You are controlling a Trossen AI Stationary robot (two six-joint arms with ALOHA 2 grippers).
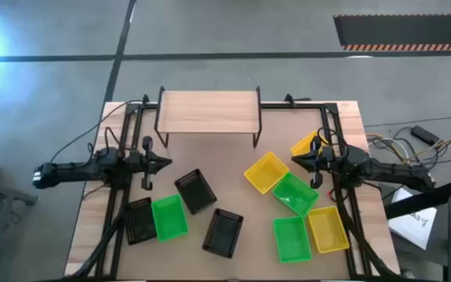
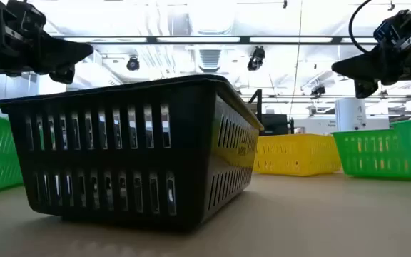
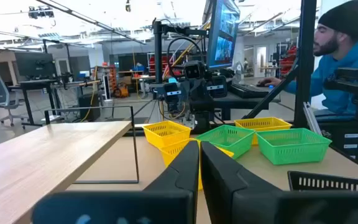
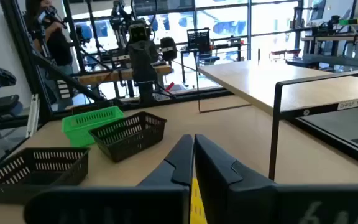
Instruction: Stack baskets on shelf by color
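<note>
The wooden-topped shelf stands at the table's far side on thin black legs, and nothing is on it. Nine baskets rest on their bases on the table. On the left are three black ones and a green one. On the right are three yellow ones and two green ones. My left gripper hovers shut above the table, left of the shelf's front. My right gripper hovers shut beside the far yellow basket.
The nearest black basket fills most of the low view. Black frame rails run along both table sides. Cables and papers lie off the table's right edge. A person sits beyond the table's right side. Bare tabletop lies before the shelf.
</note>
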